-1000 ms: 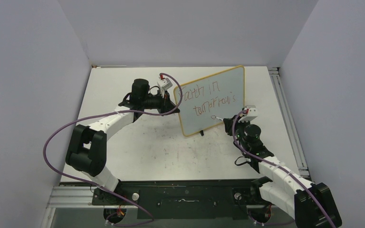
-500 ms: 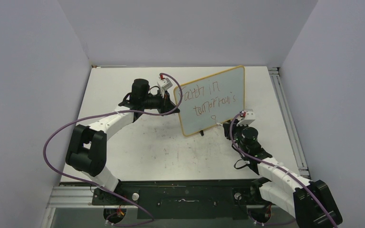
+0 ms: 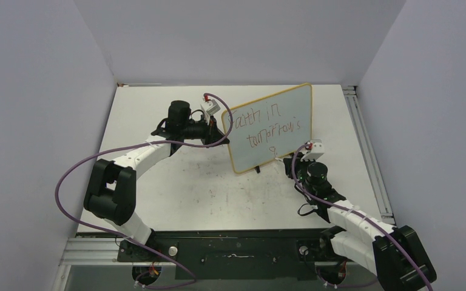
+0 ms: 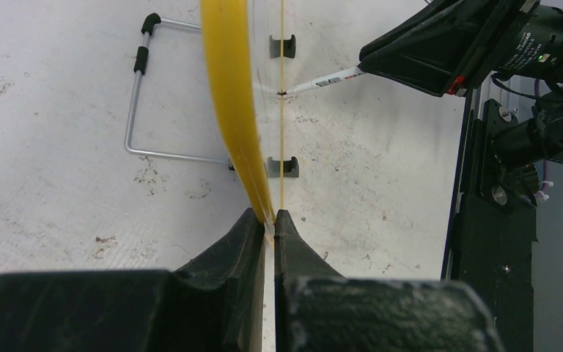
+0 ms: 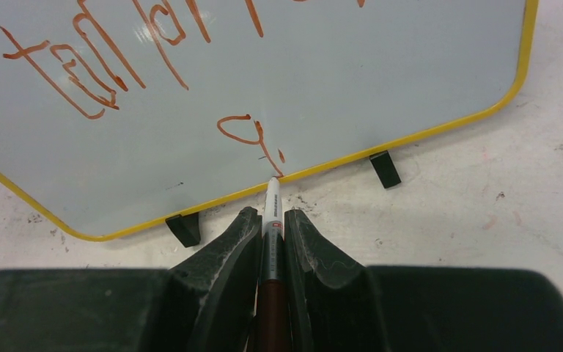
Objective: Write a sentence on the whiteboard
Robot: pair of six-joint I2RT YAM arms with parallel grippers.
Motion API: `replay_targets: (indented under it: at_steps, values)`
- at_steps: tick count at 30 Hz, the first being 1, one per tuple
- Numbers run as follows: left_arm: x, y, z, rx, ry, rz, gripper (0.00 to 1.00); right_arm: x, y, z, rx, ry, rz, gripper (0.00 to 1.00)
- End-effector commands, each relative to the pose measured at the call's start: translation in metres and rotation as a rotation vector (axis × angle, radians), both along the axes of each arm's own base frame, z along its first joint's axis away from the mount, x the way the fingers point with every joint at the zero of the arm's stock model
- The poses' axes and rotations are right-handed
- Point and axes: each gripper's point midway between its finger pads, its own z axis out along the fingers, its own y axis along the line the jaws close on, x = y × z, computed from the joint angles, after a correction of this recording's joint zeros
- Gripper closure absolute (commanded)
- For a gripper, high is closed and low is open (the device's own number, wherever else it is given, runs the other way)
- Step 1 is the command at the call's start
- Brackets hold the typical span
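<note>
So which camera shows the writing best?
The top view: the writing reads whole, two lines plus a mark below. The right wrist view catches only bits of it, close up. The left wrist view sees the board edge-on, so none.

The whiteboard [image 3: 249, 159] bears a handwritten reddish-brown sentence [image 3: 271, 130]: "Faith in" on the top line and "tomorrow's" below it. Under that is one small looped stroke, not a clear letter. Tiny print on the marker [image 5: 272, 209] barrel is too small to read.
</note>
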Motion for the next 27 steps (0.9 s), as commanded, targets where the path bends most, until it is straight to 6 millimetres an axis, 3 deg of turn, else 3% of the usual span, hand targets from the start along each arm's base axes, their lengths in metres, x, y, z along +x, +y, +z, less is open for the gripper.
replay_targets:
  at_steps: [1, 9, 16, 27]
  values:
    - [-0.003, -0.005, 0.008, -0.011, -0.005, -0.031, 1.00, 0.000, 0.018, 0.034, 0.098, -0.083, 0.057, 0.95]
    - [-0.003, -0.005, 0.008, -0.011, -0.003, -0.031, 1.00, -0.002, 0.014, 0.066, 0.115, -0.149, 0.045, 0.95]
    - [-0.003, -0.005, 0.008, -0.011, -0.006, -0.031, 1.00, 0.008, -0.015, 0.063, 0.035, -0.157, -0.086, 0.95]
    - [-0.003, -0.004, 0.007, -0.006, -0.004, -0.029, 1.00, 0.025, -0.014, 0.070, 0.043, -0.199, -0.083, 0.95]
